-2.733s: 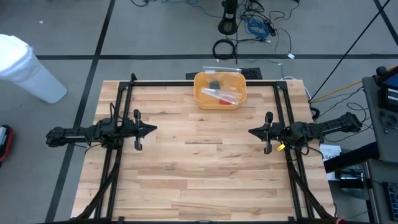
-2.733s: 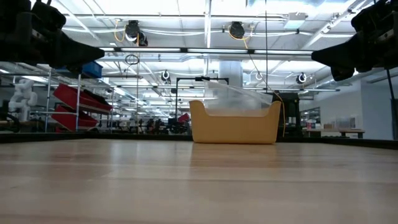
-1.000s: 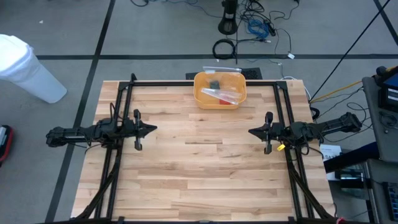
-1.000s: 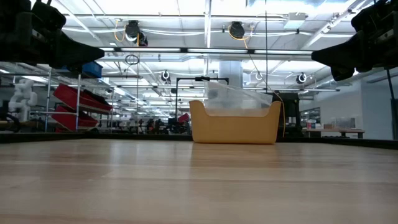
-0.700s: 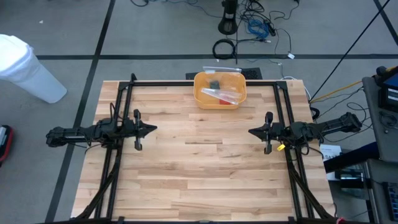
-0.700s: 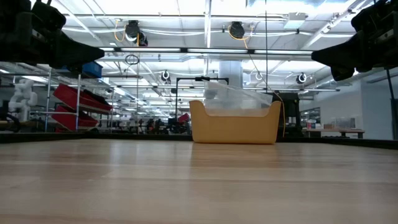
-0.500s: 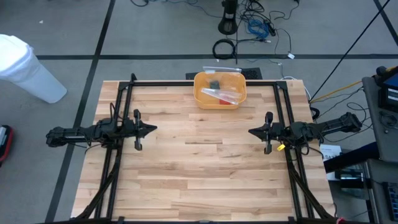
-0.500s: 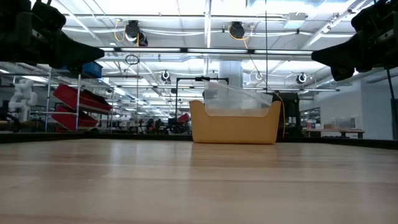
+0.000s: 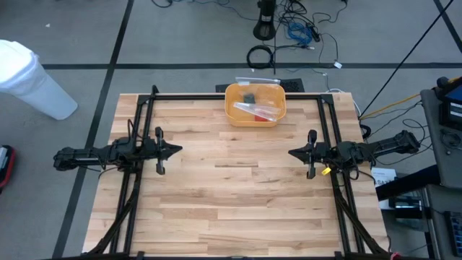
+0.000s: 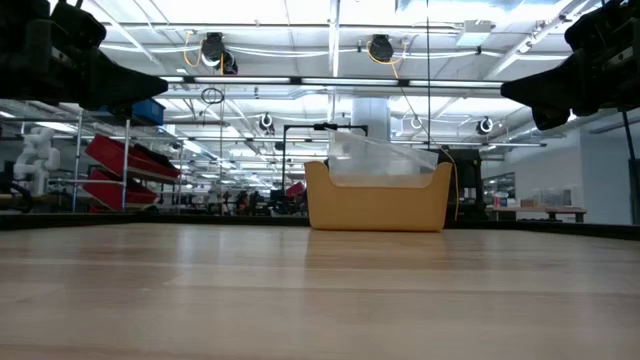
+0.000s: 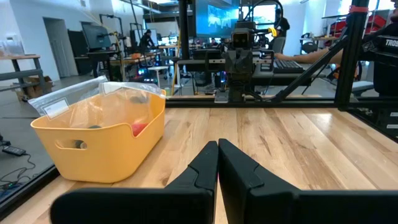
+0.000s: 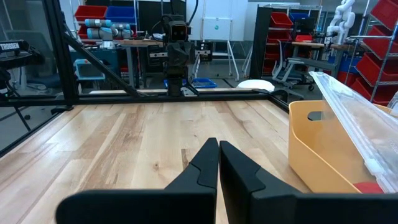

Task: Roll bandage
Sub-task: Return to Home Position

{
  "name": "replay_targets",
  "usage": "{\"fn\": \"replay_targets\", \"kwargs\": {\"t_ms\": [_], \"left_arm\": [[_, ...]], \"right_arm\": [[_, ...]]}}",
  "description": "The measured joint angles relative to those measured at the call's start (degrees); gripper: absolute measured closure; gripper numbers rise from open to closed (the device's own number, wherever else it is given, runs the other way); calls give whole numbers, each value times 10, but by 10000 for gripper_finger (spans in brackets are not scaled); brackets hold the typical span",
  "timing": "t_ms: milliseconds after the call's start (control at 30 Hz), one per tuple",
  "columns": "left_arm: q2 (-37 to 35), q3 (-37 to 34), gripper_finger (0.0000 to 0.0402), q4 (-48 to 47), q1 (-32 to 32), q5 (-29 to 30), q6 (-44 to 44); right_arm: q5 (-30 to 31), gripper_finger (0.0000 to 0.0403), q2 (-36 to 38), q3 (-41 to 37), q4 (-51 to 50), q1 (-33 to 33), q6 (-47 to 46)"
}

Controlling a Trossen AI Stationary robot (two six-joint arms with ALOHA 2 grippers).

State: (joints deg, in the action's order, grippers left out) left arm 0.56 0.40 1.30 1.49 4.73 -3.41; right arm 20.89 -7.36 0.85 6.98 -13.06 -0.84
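both arms parked at the table's sides, bandage loose in the yellow bin

at the left side of the wooden table (image 9: 231,195), the left gripper (image 9: 178,150) is held above the boards and pointed toward the middle. its fingers (image 11: 202,165) are seen pressed together, with nothing gripped between them. at the middle of the table's far edge the yellow bin (image 9: 232,108) is set, well apart from both arms. a clear plastic bag (image 9: 267,110) is laid inside it, with its top edge seen above the rim in the low view. the red bandage (image 9: 255,112) is seen under the bag, low in the bin. a small dark item (image 9: 248,97) is also seen in the bin, beside the bag. at the right side, the right gripper (image 9: 291,153) is held above the boards and pointed back toward the left one. its fingers (image 12: 239,165) are likewise closed on nothing.
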Motion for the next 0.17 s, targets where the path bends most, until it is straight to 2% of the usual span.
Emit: {"fn": "replay_targets", "kwargs": {"t_ms": [167], "left_arm": [[0, 0, 385, 0, 0, 0, 0]], "right_arm": [[0, 403, 0, 0, 0, 0, 0]]}}
